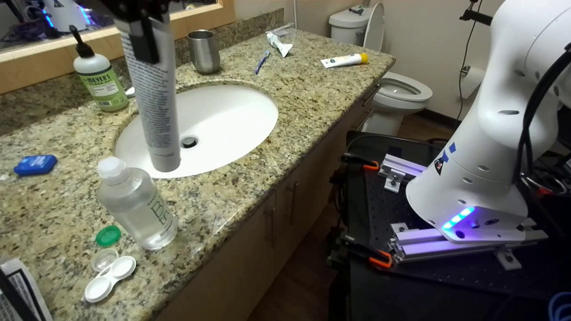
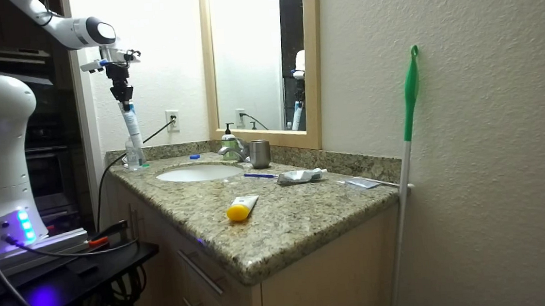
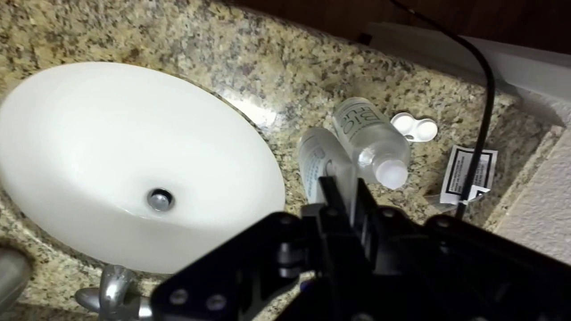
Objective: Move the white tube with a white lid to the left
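Note:
The white tube (image 1: 154, 98) hangs nearly upright, slightly tilted, its wider lid end down. It also shows in an exterior view (image 2: 132, 125) and in the wrist view (image 3: 319, 156). The white lid (image 1: 166, 160) is its lower end, above the counter. My gripper (image 3: 343, 183) is shut on the tube's thin flat upper end, one finger on each side. In both exterior views the gripper (image 1: 147, 51) (image 2: 126, 106) is at the tube's top; in an exterior view one finger is hidden behind the tube.
A clear bottle (image 1: 140, 209) stands close to the tube. A lens case (image 1: 110, 278) and a green cap (image 1: 108, 235) lie beside it. The sink (image 1: 223, 116), soap bottle (image 1: 101, 82), metal cup (image 1: 204, 51) and a yellow-capped tube (image 1: 343, 60) are farther along. A black cord (image 3: 482, 116) crosses the counter's end.

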